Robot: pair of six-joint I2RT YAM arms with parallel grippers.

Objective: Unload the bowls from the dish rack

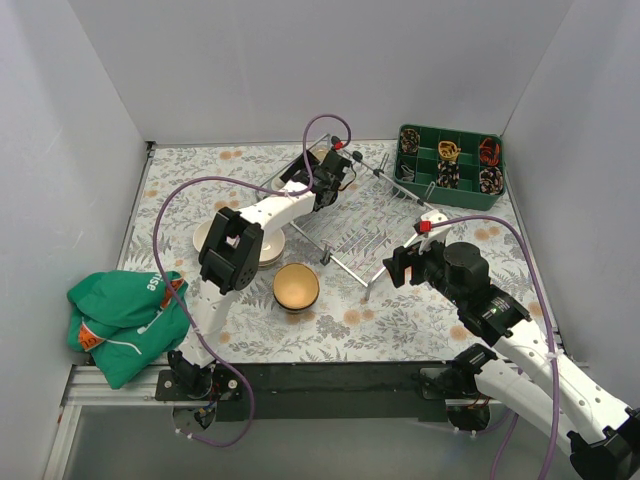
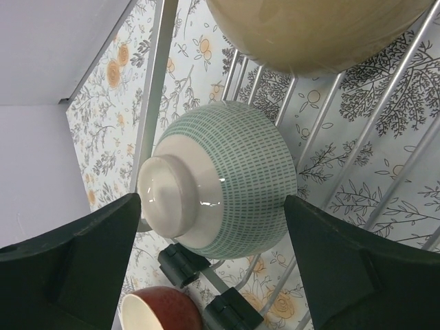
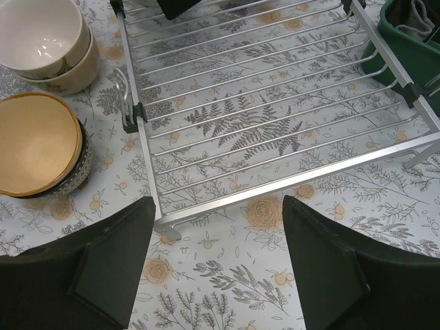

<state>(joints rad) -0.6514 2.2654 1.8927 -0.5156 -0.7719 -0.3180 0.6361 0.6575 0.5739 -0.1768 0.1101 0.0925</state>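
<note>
The silver wire dish rack (image 1: pixel 365 235) lies at mid-table. My left gripper (image 1: pixel 325 190) is at its far left corner. In the left wrist view it (image 2: pixel 212 201) is open, with one jaw on each side of a pale green patterned bowl (image 2: pixel 234 179) that lies on its side on the rack wires (image 2: pixel 385 172). A tan bowl (image 2: pixel 323 34) lies beyond it, and a red bowl (image 2: pixel 161 309) sits just outside the rack. My right gripper (image 1: pixel 402 265) (image 3: pixel 218 203) is open and empty, well above the cloth by the rack's near corner (image 3: pixel 275 117).
A stack of cream bowls (image 1: pixel 225 240) (image 3: pixel 41 41) and a dark bowl with a tan inside (image 1: pixel 296 287) (image 3: pixel 34 144) stand on the table left of the rack. A green compartmented tray (image 1: pixel 450 165) is at the back right. A green cloth (image 1: pixel 125 320) lies at the front left.
</note>
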